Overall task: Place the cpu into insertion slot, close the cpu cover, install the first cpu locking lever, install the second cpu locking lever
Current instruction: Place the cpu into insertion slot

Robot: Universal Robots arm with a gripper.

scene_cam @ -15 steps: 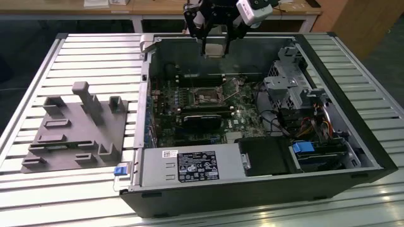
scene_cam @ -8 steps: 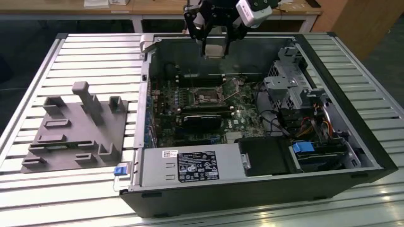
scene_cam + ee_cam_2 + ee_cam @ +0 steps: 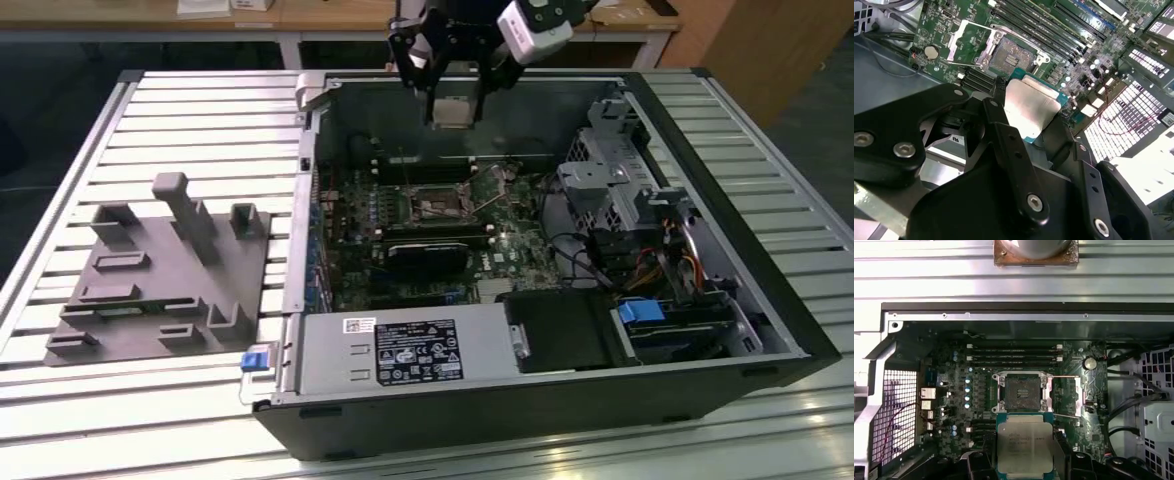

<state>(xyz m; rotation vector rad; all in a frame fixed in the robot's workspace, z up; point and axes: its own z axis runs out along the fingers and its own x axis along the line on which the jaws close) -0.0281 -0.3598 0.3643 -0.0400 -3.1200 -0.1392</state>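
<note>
We see the gripper (image 3: 454,108) hanging above the open computer case (image 3: 787,330), its two fingers closed onto opposite edges of the cpu (image 3: 455,113). The chip is clear of everything below it. In the second wrist view the cpu (image 3: 1031,107) shows its dull metal top between the black fingers (image 3: 999,107). In the first wrist view the cpu (image 3: 1025,447) sits near the insertion slot (image 3: 1024,391) but not over it.

The insertion slot (image 3: 438,208) lies bare on the green circuit board (image 3: 514,245), with nothing seated in it. The cpu cover (image 3: 955,36) is swung open to one side of the slot, its central window showing board through it. A thin lever rod (image 3: 1070,415) runs beside the socket frame.

What worries us most is the contact field inside the slot (image 3: 1011,54). We judge that a chip lowered off-centre or rotated would land on the rim (or worse, on the contacts) and could bend them. The hold is only on the edges, so a slip could drop the chip corner-first into the socket. Any tilt in the grip would make one edge touch first. The open cover stands close, and a finger passing on that side might knock it down across the slot
</note>
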